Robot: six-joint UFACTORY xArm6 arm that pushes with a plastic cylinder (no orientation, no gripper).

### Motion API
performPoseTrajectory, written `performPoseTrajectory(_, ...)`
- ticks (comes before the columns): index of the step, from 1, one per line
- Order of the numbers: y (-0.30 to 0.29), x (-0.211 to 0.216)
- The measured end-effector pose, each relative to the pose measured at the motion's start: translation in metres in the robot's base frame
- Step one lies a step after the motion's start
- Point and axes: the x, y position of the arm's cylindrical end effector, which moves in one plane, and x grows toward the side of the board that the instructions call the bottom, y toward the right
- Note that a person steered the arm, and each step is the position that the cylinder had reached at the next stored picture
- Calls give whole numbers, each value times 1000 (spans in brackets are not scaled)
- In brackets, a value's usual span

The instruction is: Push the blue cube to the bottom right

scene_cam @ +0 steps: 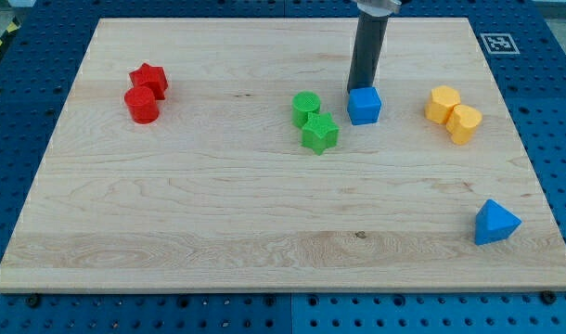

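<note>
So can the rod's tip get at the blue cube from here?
Probably yes: my tip sits right against the blue cube on its top-left side, nothing between them, and the board toward the bottom right looks open.

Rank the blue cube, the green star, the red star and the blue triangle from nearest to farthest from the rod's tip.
My tip sits at the cube's upper left edge.
1. Blue cube, right at the tip.
2. Green star, lower left.
3. Blue triangle, bottom right.
4. Red star, far left.
</note>
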Motion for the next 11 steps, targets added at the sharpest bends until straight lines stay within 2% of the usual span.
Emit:
performPoseTrajectory(6, 0, 126)
performPoseTrajectory(11, 19, 173)
